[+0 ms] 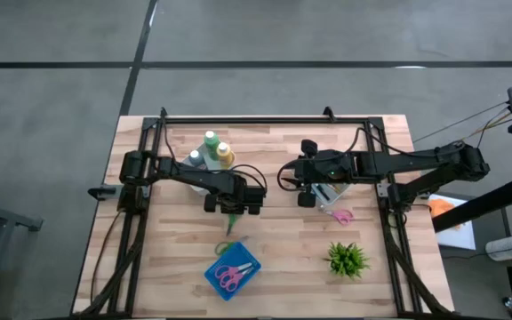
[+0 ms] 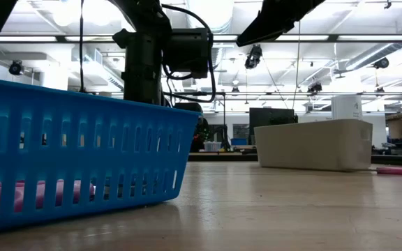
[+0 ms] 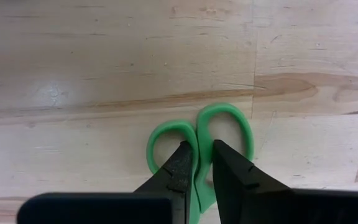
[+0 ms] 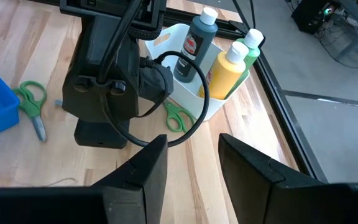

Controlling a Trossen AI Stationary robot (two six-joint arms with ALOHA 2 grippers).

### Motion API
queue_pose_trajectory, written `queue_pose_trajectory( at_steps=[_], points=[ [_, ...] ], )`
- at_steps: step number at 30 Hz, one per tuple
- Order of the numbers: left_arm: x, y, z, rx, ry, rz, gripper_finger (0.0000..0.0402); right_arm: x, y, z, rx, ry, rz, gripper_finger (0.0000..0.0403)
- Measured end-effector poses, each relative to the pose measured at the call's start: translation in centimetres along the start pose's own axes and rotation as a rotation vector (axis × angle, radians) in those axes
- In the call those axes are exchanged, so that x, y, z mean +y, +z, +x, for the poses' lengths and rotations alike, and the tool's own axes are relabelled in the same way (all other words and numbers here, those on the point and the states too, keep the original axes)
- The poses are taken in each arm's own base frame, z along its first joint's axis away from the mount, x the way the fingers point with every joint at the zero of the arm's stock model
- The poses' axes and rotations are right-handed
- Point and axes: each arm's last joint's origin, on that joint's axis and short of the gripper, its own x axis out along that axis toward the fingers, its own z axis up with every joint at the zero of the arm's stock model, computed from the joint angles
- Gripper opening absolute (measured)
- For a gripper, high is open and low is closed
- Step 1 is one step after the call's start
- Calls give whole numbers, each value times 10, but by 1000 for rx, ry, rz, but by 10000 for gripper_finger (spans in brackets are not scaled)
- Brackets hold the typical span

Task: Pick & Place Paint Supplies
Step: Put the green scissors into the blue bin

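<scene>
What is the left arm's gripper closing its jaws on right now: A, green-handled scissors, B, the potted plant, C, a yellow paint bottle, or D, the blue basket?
A: in the left wrist view the left gripper has its jaws on either side of the joined handles of the green-handled scissors lying on the table.

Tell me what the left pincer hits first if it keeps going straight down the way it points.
The green scissors: the left pincer straddles the joint between their handle loops, with the wooden table right beneath. Contact looks near, though depth is unclear.

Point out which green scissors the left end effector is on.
The green scissors beside the white bin, under the left end effector, fingers astride the handle; the other pair lies by the blue basket.
</scene>
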Motion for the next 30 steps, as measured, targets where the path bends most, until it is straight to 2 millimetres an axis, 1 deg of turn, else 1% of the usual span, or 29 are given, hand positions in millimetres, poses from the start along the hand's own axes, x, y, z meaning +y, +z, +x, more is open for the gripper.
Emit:
queue_pose_trajectory(
  at_steps=[15, 23, 30],
  points=[
    [0, 0, -2, -1, -4, 26, 41, 0, 0, 0, 0, 0, 0, 143],
    [2, 1, -13, -36, -28, 29, 40, 0, 0, 0, 0, -1, 0, 143],
    [2, 1, -14, -42, -31, 29, 39, 0, 0, 0, -1, -1, 0, 143]
  ],
)
